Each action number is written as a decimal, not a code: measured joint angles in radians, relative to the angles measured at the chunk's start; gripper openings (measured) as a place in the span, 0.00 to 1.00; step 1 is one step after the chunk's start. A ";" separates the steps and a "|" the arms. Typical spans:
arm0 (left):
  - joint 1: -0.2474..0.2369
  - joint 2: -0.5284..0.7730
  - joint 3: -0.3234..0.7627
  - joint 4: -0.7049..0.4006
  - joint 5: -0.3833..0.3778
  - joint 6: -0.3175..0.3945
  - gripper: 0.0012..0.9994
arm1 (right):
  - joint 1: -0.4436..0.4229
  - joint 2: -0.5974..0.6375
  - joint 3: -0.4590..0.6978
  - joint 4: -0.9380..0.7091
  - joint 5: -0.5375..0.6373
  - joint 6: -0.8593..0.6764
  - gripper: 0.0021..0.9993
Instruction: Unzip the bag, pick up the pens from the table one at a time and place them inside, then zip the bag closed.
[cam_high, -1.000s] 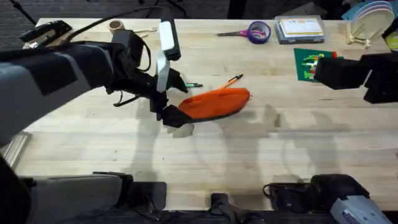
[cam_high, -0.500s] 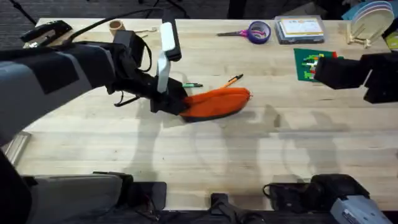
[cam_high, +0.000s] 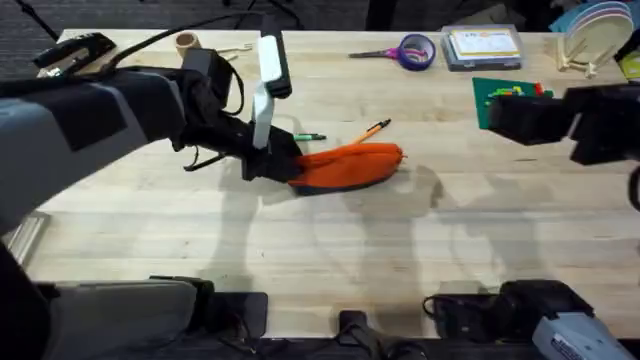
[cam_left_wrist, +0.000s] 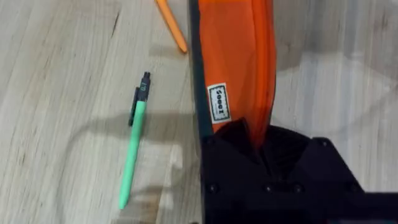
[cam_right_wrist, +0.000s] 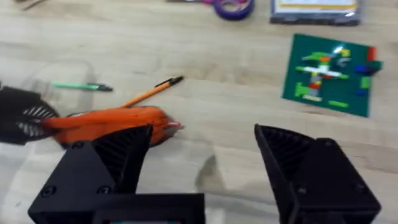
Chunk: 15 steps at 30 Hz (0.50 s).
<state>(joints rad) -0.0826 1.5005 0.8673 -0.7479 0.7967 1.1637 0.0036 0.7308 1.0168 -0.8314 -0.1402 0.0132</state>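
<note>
While the left end effector (cam_high: 285, 168) stays pinched on the bag (cam_high: 350, 165), the right end effector (cam_high: 500, 118), fingers spread, has slid closer. Both pens (cam_high: 308, 136) wait on the table (cam_high: 400, 250); unzipping looks imminent.

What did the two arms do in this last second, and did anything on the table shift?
The left hand closed in on the near end of the orange pouch and now grips it. The right hand drifted slightly toward the middle, open and empty. The pouch barely moved; the green pen and orange pen stayed put behind it.
</note>
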 joint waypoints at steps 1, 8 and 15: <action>0.000 0.000 0.000 0.000 0.000 0.000 0.04 | 0.000 0.014 0.000 0.000 -0.015 -0.002 1.00; 0.000 0.000 0.000 0.000 0.000 0.000 0.04 | 0.000 0.135 0.000 0.001 -0.120 -0.005 1.00; 0.000 0.000 0.000 0.000 0.000 0.000 0.04 | 0.000 0.307 0.000 0.001 -0.153 -0.067 1.00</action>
<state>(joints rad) -0.0826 1.5005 0.8673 -0.7479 0.7967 1.1637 0.0036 1.0373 1.0168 -0.8303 -0.2934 -0.0538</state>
